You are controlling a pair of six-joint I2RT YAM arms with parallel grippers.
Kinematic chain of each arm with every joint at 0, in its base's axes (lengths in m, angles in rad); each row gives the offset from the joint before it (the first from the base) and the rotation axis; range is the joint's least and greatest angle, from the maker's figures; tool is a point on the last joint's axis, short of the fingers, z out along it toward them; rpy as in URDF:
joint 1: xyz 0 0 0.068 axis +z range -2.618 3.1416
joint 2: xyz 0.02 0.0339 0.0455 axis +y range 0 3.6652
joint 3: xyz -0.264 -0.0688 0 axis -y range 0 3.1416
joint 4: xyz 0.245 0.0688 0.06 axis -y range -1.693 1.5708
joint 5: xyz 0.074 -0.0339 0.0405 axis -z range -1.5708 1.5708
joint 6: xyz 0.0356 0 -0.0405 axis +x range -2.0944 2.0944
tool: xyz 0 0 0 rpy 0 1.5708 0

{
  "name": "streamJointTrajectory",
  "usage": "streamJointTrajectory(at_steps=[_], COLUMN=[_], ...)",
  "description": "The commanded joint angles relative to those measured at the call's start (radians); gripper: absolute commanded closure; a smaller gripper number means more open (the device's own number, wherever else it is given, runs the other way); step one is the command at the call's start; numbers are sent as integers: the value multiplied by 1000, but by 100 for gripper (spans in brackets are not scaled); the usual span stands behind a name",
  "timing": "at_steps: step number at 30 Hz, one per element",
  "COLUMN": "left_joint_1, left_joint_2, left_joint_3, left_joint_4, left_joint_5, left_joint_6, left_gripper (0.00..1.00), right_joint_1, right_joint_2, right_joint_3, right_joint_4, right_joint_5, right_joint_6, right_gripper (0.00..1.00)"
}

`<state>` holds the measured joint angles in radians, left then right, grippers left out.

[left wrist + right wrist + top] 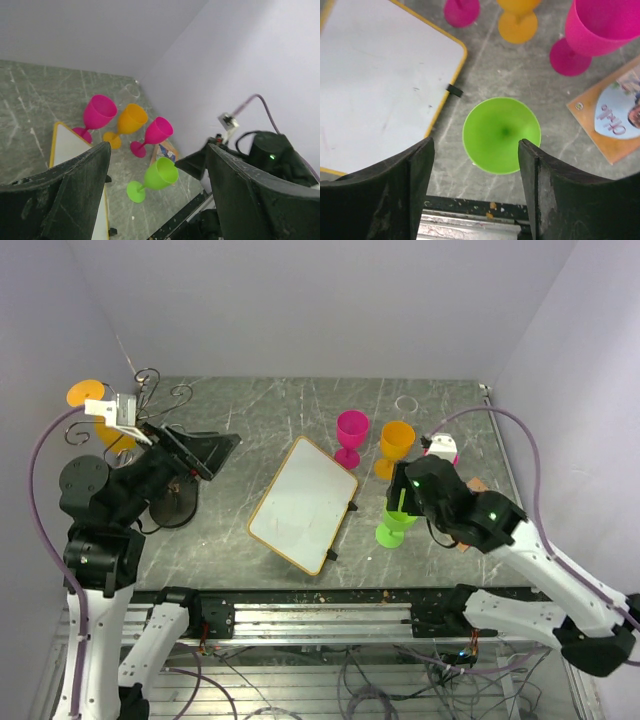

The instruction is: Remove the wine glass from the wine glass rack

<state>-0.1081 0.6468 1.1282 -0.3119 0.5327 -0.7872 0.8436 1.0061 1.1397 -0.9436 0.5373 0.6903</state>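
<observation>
1. The wine glass rack (pixel 160 390) stands at the upper left of the top view, near the back corner of the table (pixel 250 405). Its curled wire arms are up there and its dark base (pixel 176 508) is lower in the frame.
2. The orange glass at the rack (pixel 85 393) shows at the far upper left. A white part of the left arm partly hides it, so I cannot tell how it sits on the wire.
3. The left gripper (pixel 220 450) is just right of the rack. Its fingers are spread wide and nothing is between them.
4. The right gripper (pixel 476 144) is at the lower right of the top view, directly above the green wine glass (pixel 393 527). Its fingers are spread, one on each side of the rim. The finger on the left in the right wrist view does not touch it, but I cannot tell whether the other one does.
5. The green wine glass stands upright on the table, just right of the whiteboard (pixel 303 503).
6. Behind it stand a pink glass (pixel 351 430), an orange glass on the table (pixel 396 440) and a second pink glass (pixel 442 448).
7. A printed card (pixel 612 117) lies beside the second pink glass.
</observation>
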Motion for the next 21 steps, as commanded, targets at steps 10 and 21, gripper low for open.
streamJointTrajectory(at_steps=[10,21], left_joint_1=[3,205], left_joint_2=[350,641], left_joint_3=[395,661], left_joint_4=[-323,-352], left_joint_5=[-253,-195], left_joint_6=[188,171], left_gripper=[13,14], right_joint_1=[-2,-2], right_joint_2=[-323,-414], right_joint_3=[-202,-247], right_joint_4=[280,268], right_joint_5=[-112,-135], right_joint_6=[-199,-227], right_gripper=[18,18])
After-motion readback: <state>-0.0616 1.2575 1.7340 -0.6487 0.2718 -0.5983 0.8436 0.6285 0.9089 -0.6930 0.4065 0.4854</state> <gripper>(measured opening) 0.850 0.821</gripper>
